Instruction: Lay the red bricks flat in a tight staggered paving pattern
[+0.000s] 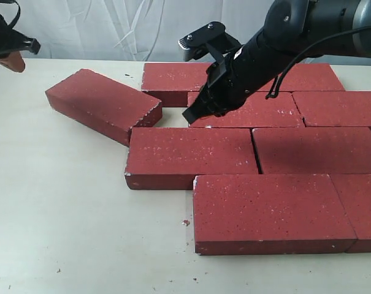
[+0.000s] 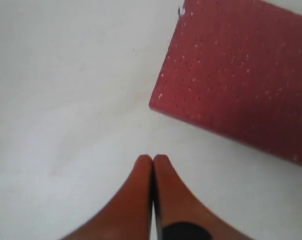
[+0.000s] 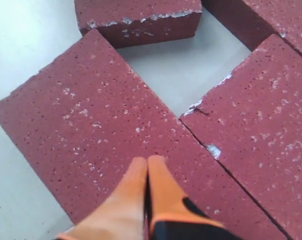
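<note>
Over the red bricks, hovers with right gripper pressed together — should push skewed brick squarely home.

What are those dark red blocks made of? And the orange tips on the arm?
Dark-red rectangular bricks: likely concrete or fired clay, matte; pitted, white-speckled faces, chipped whitish corners. Orange fingertips of the right tool: probably smooth rubber or plastic.
</note>
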